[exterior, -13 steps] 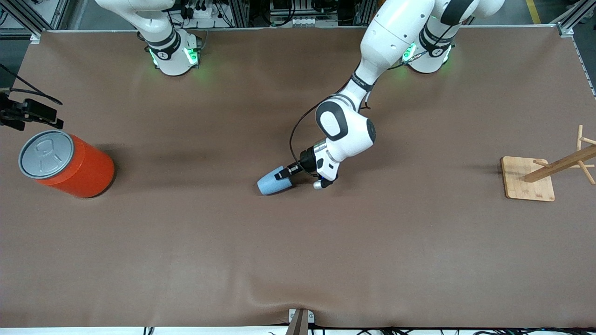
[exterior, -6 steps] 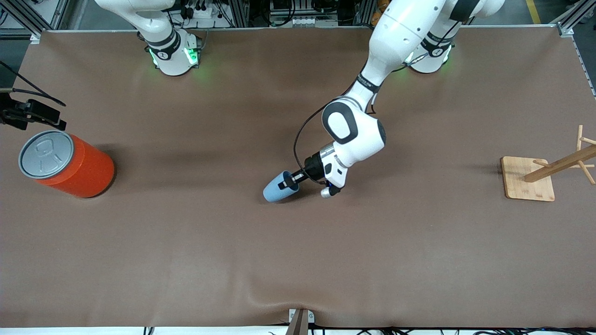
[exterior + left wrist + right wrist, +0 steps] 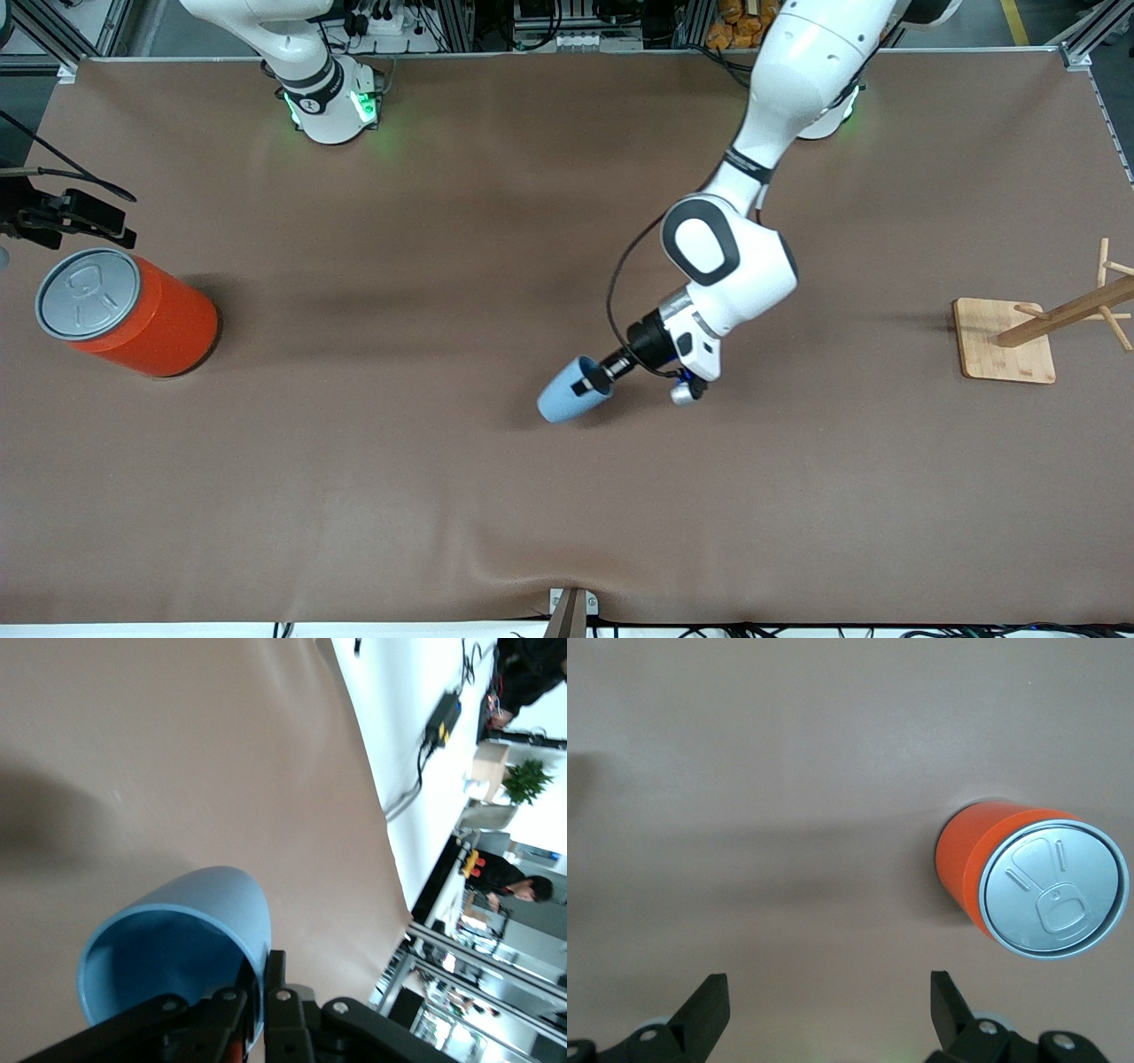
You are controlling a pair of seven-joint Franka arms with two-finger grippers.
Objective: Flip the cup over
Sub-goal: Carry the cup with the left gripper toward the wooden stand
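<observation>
Front view: the left gripper, jaws clenched on the cup rim, has carried it nearer the camera and tipped its mouth upward over mid-tabletop, so the flip looks underway; left wrist view: rim wall pinched between jaws; right wrist view: right gripper waits spread above the orange can.

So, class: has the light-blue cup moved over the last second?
Yes. The light-blue cup, pinched at its rim by the left gripper, has shifted away from the orange can, toward the wooden rack and the front camera.
</observation>
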